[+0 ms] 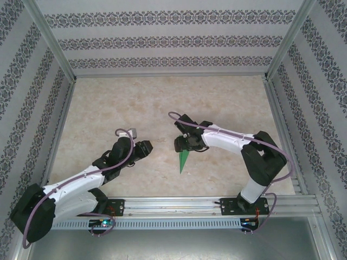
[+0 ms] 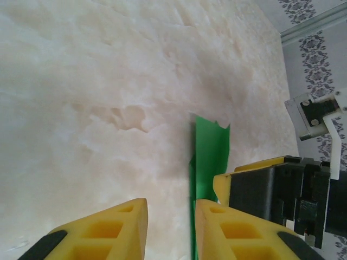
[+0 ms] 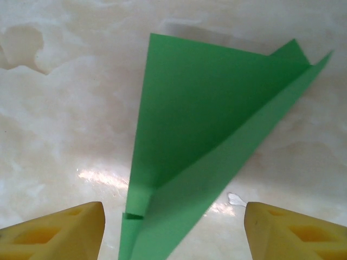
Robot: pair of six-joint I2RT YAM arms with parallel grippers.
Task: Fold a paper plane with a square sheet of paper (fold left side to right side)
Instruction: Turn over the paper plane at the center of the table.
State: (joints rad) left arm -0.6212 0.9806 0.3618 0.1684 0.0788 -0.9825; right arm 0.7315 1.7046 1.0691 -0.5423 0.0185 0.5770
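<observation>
Paper plane (image 3: 206, 135): right wrist view shows layered folds (top view, mere green sliver); both jaws apart, empty.

Item: one paper plane (image 3: 206, 124). Bright green, a slim pointed dart folded along a sharp centre crease, its layers not pressed fully flat. It lies on the tabletop (image 1: 135, 103) under my right pincer (image 3: 173, 211), between the spread fingers and touching neither, nose toward my bases
</observation>
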